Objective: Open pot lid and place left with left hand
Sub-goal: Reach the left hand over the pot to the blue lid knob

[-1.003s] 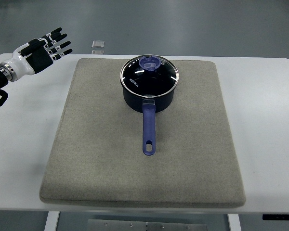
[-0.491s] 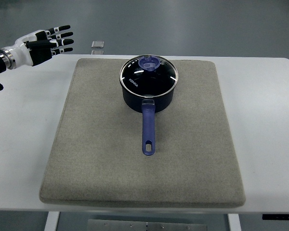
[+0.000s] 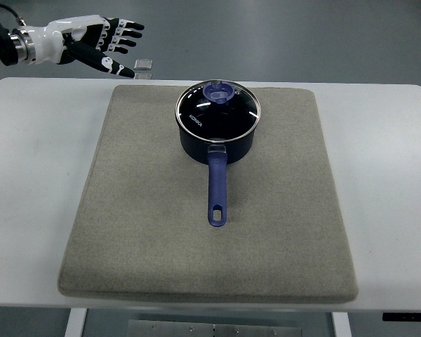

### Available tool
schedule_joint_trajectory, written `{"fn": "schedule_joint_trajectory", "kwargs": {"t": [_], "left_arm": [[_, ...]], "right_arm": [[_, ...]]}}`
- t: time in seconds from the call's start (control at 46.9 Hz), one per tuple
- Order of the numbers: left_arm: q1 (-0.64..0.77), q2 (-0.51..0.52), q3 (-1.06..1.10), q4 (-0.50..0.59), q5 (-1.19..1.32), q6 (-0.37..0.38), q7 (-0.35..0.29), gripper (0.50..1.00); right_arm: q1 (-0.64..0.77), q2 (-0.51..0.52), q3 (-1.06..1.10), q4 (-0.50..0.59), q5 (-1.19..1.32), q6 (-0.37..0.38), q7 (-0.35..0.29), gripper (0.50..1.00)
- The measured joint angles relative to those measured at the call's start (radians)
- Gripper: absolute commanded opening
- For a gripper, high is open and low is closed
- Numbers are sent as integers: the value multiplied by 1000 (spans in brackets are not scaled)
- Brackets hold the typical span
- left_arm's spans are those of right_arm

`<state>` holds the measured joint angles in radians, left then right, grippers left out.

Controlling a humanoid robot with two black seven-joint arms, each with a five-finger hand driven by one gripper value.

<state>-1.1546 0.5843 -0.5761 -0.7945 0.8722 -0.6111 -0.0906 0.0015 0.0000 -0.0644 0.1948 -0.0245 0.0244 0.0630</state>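
the left robot hand point(image 3: 102, 38) hovers with fingers spread, empty; the glass lid point(image 3: 218, 109), likely fragile and slippery, is best gripped by its knob point(image 3: 218, 91).

White table point(image 3: 386, 161) carrying a big grey felt-like mat point(image 3: 161, 232), laid flat and covering most of the top. Small silvery-grey square object point(image 3: 143, 65) sits at the table's far edge, just past the mat's far-left corner. Can't tell what it is. Grey floor point(image 3: 281, 35) beyond.
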Motion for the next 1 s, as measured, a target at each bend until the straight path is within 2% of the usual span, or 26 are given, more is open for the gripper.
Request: {"fn": "schedule_joint_trajectory", "kwargs": {"t": [0.256,0.661,0.811,1.003], "left_arm": [[-64,-68,0,-73,277,0,1,960],[-172,-206,129,-75,528,4,2,951],[-198,-257,205,-70,598,61,2,951],[-201,-312,246,-62,682,182,3,958]], "right_arm": [[0,0,0,0,0,0,0,917],[0,0,0,0,0,0,0,917],[0,0,0,0,0,0,0,917],[0,0,0,1,0,0,0,917]]}}
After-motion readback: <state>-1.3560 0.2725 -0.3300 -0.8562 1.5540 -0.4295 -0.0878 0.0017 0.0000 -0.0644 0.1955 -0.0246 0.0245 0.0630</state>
